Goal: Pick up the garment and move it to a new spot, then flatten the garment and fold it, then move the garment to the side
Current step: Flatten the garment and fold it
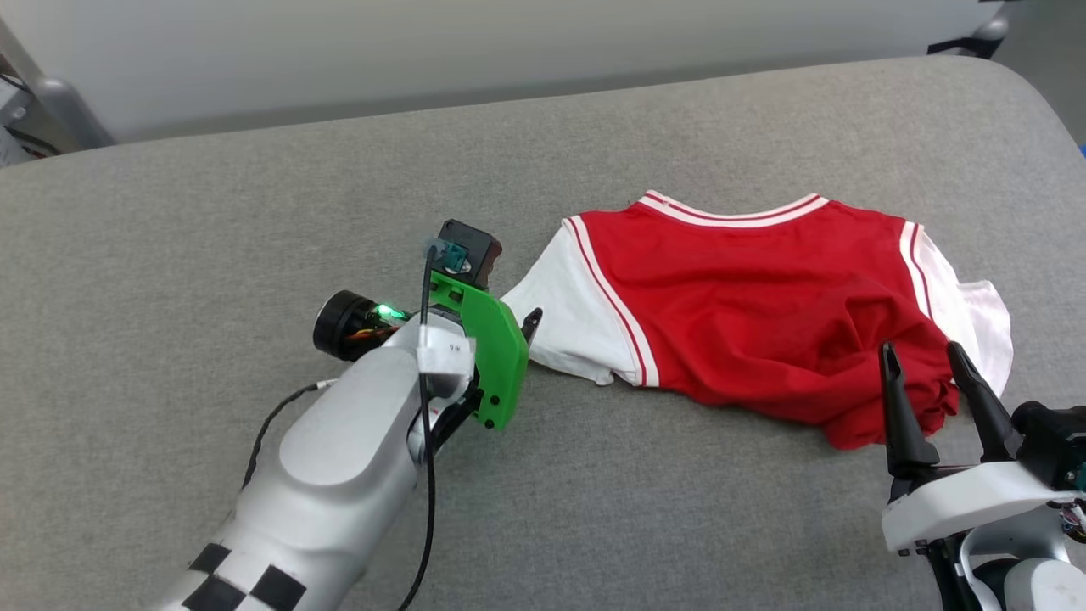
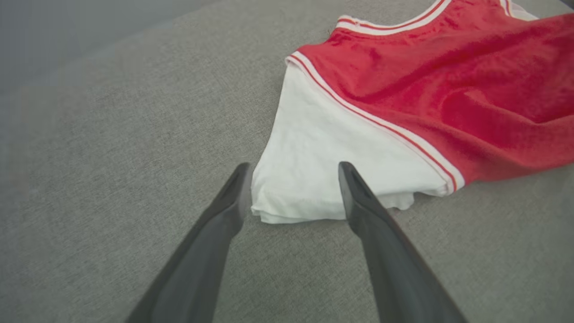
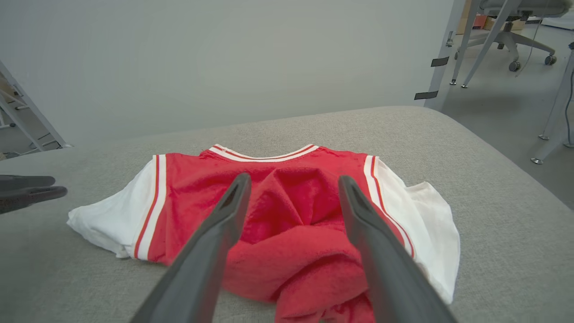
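Note:
The garment [image 1: 747, 297] lies on the grey cushion, a red shirt with white sleeves and striped collar, its lower hem bunched up at the near right. No lettering shows. My left gripper [image 2: 293, 186] is open, its fingers straddling the edge of the white left sleeve [image 2: 323, 152] just above the cushion; in the head view its fingertip [image 1: 532, 322] shows beside that sleeve. My right gripper [image 1: 925, 361] is open over the crumpled red hem [image 3: 296, 251], fingers either side of the folds. The left fingers [image 3: 27, 193] also show at the right wrist view's left edge.
The grey cushion [image 1: 254, 212] stretches wide to the left and in front of the shirt. Its rounded far edge meets a pale wall. Beyond the right edge stand metal table legs [image 3: 466, 40] and a wheeled chair base [image 3: 520, 40] on the floor.

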Robot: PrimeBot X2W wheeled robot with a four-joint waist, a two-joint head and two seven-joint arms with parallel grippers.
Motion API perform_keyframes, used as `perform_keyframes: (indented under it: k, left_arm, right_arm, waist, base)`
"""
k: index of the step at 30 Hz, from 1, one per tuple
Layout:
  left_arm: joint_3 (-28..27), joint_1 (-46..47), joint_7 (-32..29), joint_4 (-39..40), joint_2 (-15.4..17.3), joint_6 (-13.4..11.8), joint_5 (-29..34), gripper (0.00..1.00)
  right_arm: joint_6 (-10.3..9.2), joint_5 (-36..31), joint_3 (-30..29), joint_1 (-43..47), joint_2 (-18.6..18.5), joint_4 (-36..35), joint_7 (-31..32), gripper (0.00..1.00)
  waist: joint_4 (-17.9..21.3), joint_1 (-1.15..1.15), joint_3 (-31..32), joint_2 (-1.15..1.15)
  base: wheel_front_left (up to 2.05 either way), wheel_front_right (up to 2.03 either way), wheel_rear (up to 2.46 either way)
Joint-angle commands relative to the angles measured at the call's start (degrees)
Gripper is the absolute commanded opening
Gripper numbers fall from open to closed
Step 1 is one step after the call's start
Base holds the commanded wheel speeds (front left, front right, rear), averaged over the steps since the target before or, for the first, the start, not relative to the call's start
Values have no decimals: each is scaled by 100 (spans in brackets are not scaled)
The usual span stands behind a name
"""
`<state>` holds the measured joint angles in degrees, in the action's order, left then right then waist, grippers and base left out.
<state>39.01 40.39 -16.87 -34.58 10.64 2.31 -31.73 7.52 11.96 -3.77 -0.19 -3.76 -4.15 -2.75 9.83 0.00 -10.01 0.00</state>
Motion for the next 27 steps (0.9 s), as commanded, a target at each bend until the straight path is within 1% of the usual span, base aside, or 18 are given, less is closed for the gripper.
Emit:
perform_keyframes:
  k: [1, 6, 9, 13, 14, 15, 16, 17, 23, 27]
  left_arm:
    - [56, 196, -133, -195, -17, 60, 33, 100]
    - [251, 670, -563, -996, -14, 162, 159, 100]
    - [389, 797, -849, -1449, -32, 194, 225, 100]
    - [557, 783, -1501, -1975, -170, 351, 85, 100]
    - [587, 760, -1622, -2048, -203, 384, 38, 85]
    - [633, 736, -1735, -2112, -232, 417, -2, 34]
    - [657, 726, -1748, -2129, -250, 436, -27, 5]
    - [684, 715, -1715, -2142, -260, 453, -45, 0]
    - [758, 612, -1022, -2122, -173, 494, -70, 0]
    - [593, 456, -396, -2073, -28, 461, -173, 0]
  right_arm:
    - [-3, 57, 24, -41, 24, -7, -20, 100]
    - [-3, 180, 78, -112, 55, 140, -91, 100]
    - [-3, 209, 112, -153, 67, 241, -132, 100]
    - [-3, 250, 161, -204, 76, 345, -175, 100]
    - [-3, 254, 159, -211, 78, 359, -188, 100]
    - [-3, 268, 158, -217, 79, 380, -191, 100]
    - [-3, 289, 163, -223, 80, 392, -191, 100]
    - [-3, 308, 168, -230, 82, 405, -197, 100]
    - [-3, 348, 116, -227, 85, 464, -147, 100]
    - [-3, 262, 29, -264, 72, 407, -55, 100]
  waist:
    - [252, 0, -262, 0]
    - [409, 0, -441, 0]
    - [464, 0, -490, 0]
    - [506, 0, -498, 0]
    - [508, 0, -496, 0]
    - [507, 0, -491, 0]
    - [502, 0, -490, 0]
    - [495, 0, -487, 0]
    - [397, 0, -378, 0]
    - [307, 0, -219, 0]
  base:
    - [0, 0, 0]
    - [0, 0, 0]
    - [0, 0, 0]
    - [0, 0, 0]
    - [0, 0, 0]
    - [0, 0, 0]
    - [0, 0, 0]
    - [0, 0, 0]
    - [0, 0, 0]
    - [0, 0, 0]
